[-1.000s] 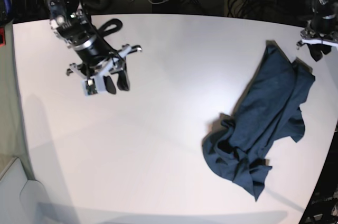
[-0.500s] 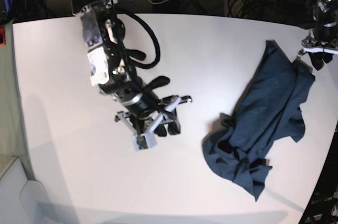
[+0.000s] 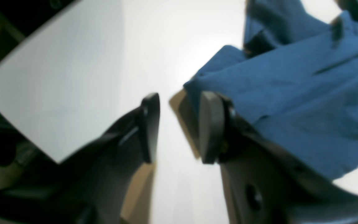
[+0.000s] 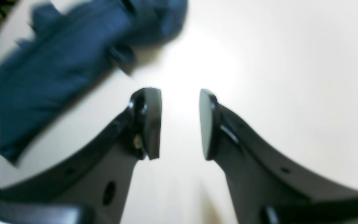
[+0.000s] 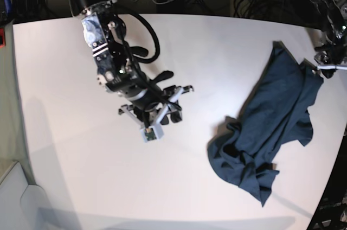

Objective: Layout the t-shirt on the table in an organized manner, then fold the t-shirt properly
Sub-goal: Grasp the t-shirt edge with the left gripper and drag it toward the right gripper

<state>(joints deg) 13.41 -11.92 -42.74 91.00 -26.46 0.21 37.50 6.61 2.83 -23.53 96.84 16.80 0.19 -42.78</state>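
Right gripper (image 5: 169, 115), jaws apart and empty, has swung in over the bare tabletop (image 5: 217, 45) toward the shirt (image 5: 276, 127) crumpled just ahead, while my left gripper (image 3: 176, 124) hangs unclenched at its far corner, so I judge spreading hasn't begun.

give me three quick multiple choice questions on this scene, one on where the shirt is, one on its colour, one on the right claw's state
1. Where does the t-shirt lie on the table in the base view?
A. right side
B. left side
C. centre

2. What colour is the t-shirt?
A. red
B. dark navy blue
C. white

3. What is the state of the right claw?
A. shut on the t-shirt
B. open with nothing held
C. shut on a label

Answers:
1. A, the crumpled cloth sits by the right edge.
2. B, every view shows blue fabric.
3. B, the right wrist view shows bare table between the pads.
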